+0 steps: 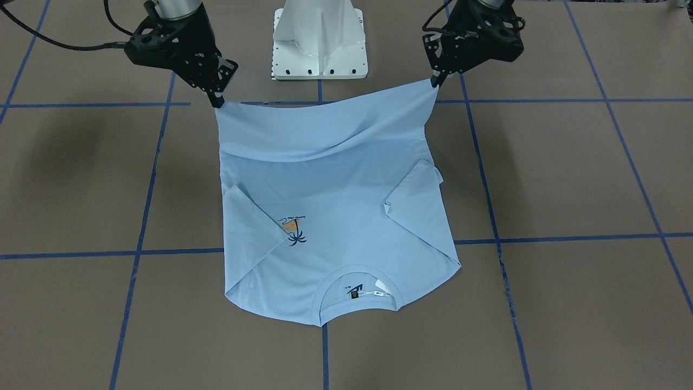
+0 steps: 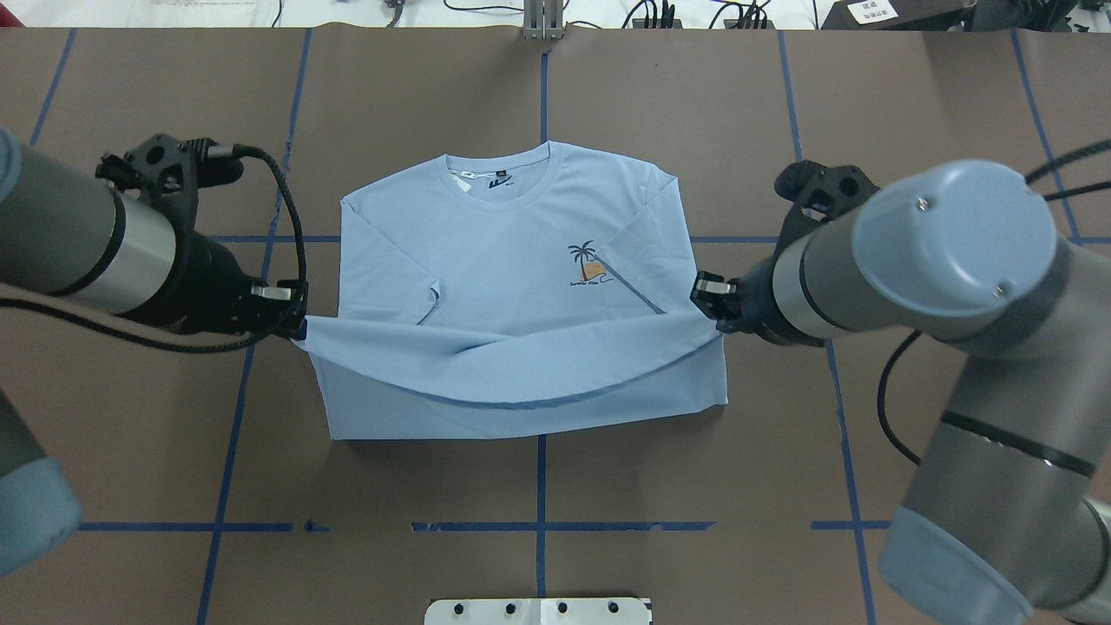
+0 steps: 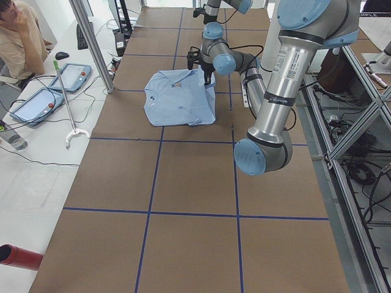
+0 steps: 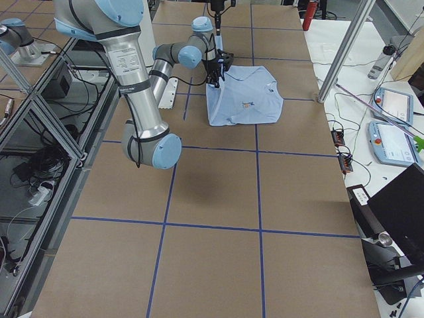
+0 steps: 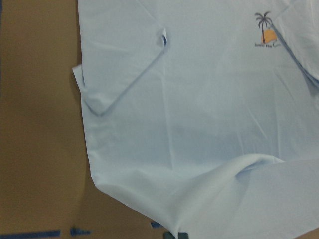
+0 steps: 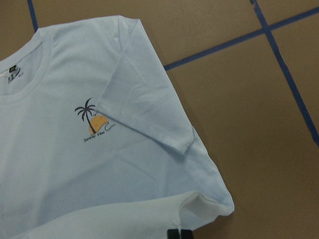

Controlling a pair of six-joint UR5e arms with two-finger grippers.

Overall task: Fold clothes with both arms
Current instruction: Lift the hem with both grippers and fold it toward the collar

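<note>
The light blue T-shirt (image 2: 512, 260) lies face up on the brown table, sleeves folded inward, its palm print (image 2: 590, 263) and dark neck label (image 2: 497, 180) showing. My left gripper (image 2: 299, 325) is shut on one hem corner and my right gripper (image 2: 707, 299) is shut on the other. Between them the hem hangs raised and slack above the lower body of the shirt, with a soft fold at the edge nearest the robot. In the front-facing view the left gripper (image 1: 436, 81) is on the right and the right gripper (image 1: 216, 100) on the left. Both wrist views show the lifted cloth close below the camera.
The white pedestal base (image 1: 319, 40) stands just behind the lifted hem. Blue tape lines (image 2: 540, 87) grid the brown table top. In the exterior left view a person (image 3: 18, 36) sits at a side table with tablets (image 3: 70, 76), beside an aluminium post (image 3: 91, 46).
</note>
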